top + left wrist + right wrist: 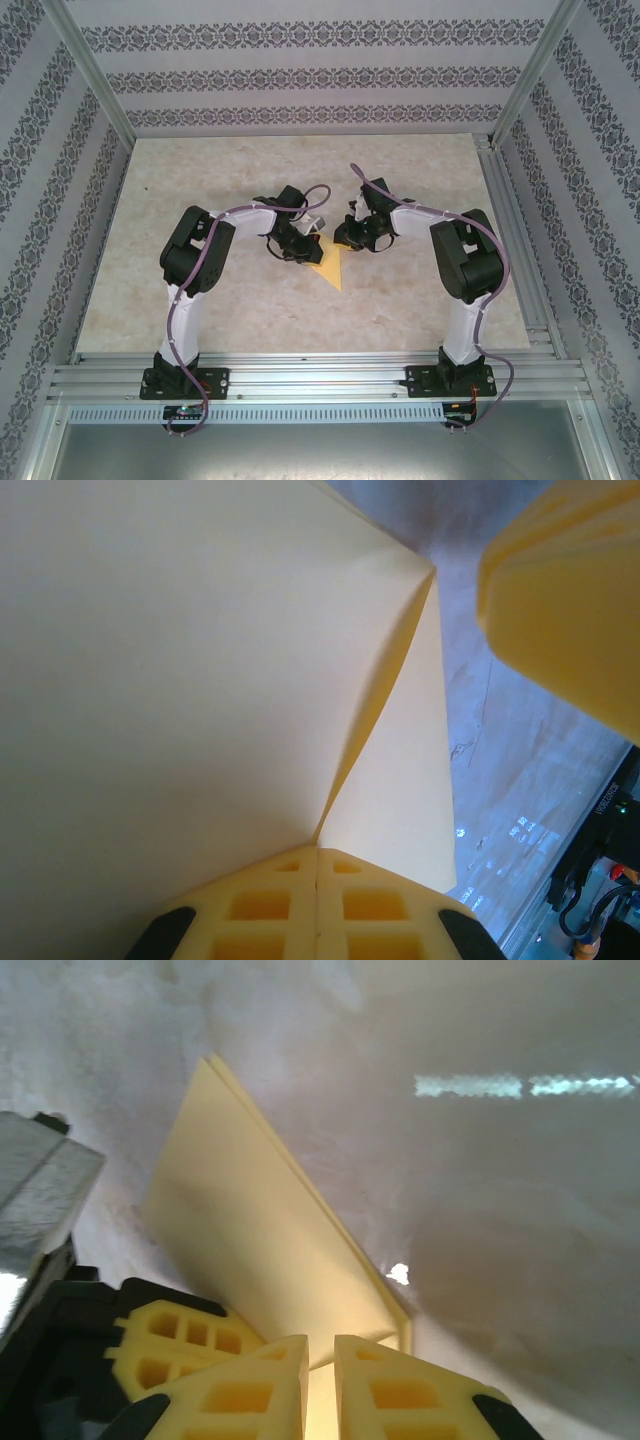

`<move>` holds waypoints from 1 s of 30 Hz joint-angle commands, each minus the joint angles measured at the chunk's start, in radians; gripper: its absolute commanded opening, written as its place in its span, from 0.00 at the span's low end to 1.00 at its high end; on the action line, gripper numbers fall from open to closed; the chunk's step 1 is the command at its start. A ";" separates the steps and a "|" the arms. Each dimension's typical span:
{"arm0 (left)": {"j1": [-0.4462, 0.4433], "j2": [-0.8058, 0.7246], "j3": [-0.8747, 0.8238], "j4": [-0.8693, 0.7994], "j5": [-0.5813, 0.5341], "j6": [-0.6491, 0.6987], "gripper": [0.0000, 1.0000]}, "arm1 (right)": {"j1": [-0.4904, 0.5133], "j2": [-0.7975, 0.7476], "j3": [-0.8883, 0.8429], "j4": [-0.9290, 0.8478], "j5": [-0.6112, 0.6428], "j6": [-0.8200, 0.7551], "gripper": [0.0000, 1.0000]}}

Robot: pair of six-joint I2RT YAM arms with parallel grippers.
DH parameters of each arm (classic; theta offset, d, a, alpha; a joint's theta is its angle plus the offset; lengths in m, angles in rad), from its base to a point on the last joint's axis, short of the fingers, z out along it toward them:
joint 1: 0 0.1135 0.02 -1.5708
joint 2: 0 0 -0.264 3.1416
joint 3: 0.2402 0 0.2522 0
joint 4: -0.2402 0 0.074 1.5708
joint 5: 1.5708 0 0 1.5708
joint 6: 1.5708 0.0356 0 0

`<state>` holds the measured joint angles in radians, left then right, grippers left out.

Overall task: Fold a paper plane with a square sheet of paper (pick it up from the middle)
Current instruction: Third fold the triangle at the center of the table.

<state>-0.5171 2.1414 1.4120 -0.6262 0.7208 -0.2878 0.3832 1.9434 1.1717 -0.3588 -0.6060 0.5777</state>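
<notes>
Top view's bright, evenly lit, only soft shadows on the table (200,300). Left wrist: sheet of paper (150,680) washed pale, very close and soft-focused. Right wrist: table hazy, 2 white glare streaks upper right.

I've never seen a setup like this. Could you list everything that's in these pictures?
folded sheet of paper: one, pale yellow, mid-table, held in the left gripper
table: one, beige marbled top, under everything
walls: three, white with grey patterned bands, around the table
metal frame: one, silver, along the near edge and up the corners
cables: purple, running along each arm
left arm: one, white and black, bolted at the near edge, left side
right arm: one, white and black, bolted at the near edge, right side
left gripper: one, yellow fingers, shut on the paper
right gripper: one, yellow fingers, slightly open at the paper's edge
</notes>
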 commanded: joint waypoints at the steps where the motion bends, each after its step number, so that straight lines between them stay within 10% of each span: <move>1: 0.002 0.059 -0.026 -0.033 -0.089 0.027 0.01 | -0.009 -0.009 0.013 0.039 -0.025 0.014 0.15; 13: 0.002 0.057 -0.031 -0.036 -0.090 0.031 0.01 | -0.009 0.114 -0.010 0.037 0.059 0.014 0.14; 30: 0.002 0.050 -0.035 -0.028 -0.096 0.018 0.01 | 0.009 -0.106 -0.130 0.092 -0.033 0.054 0.16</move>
<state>-0.5171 2.1414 1.4120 -0.6258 0.7208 -0.2878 0.3771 1.8339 1.0878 -0.2939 -0.6228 0.6090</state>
